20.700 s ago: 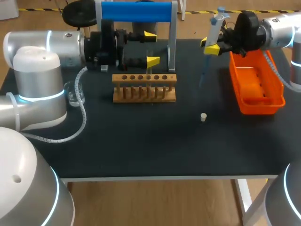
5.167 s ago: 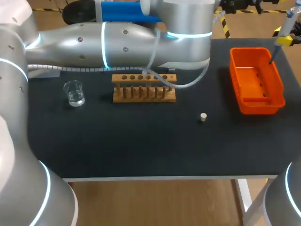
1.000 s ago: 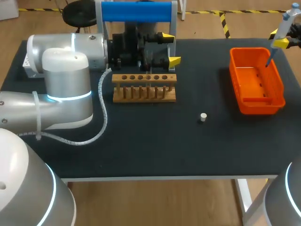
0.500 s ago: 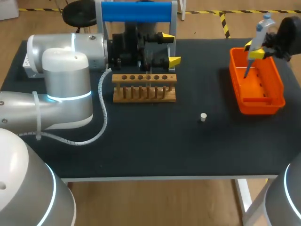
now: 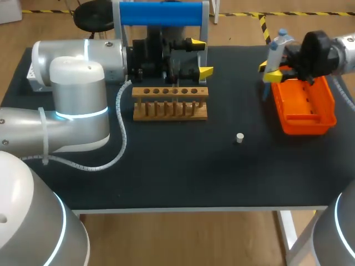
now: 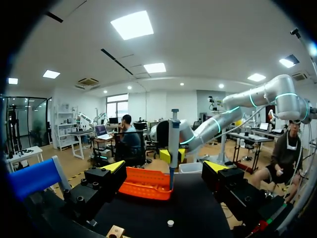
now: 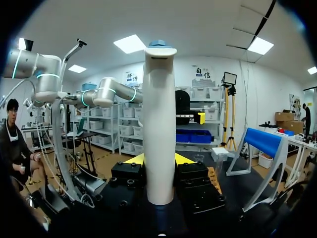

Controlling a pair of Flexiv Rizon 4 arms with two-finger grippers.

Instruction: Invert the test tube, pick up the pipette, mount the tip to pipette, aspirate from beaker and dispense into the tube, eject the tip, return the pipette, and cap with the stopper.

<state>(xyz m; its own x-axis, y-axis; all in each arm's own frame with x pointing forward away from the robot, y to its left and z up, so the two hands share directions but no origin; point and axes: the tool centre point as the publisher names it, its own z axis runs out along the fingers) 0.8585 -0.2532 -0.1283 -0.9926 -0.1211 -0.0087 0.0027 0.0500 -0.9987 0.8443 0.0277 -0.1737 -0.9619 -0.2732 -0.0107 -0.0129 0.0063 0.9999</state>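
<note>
My right gripper (image 5: 270, 71) is shut on the white pipette (image 5: 275, 49), upright, just past the far-left corner of the orange tray (image 5: 310, 119). In the right wrist view the pipette body (image 7: 159, 134) stands between the yellow-tipped fingers of that gripper (image 7: 159, 159). From the left wrist view the pipette (image 6: 173, 141) hangs ahead with a thin tip at its lower end, in front of the tray (image 6: 146, 183). My left gripper (image 5: 199, 56) stands open behind the wooden rack (image 5: 170, 103), nothing held between its fingers (image 6: 166, 168). The small white stopper (image 5: 239, 138) lies on the mat. The beaker shows in the right wrist view.
A blue-topped stand (image 5: 161, 13) rises at the back of the table, behind my left gripper. My left arm's bulky links (image 5: 77, 100) cover the table's left part. Bare black mat (image 5: 183, 166) spreads in front of the rack and around the stopper.
My right gripper has carried the pipette leftward, from beyond the tray's far right corner across the tray to its left edge. The left arm has also moved.
</note>
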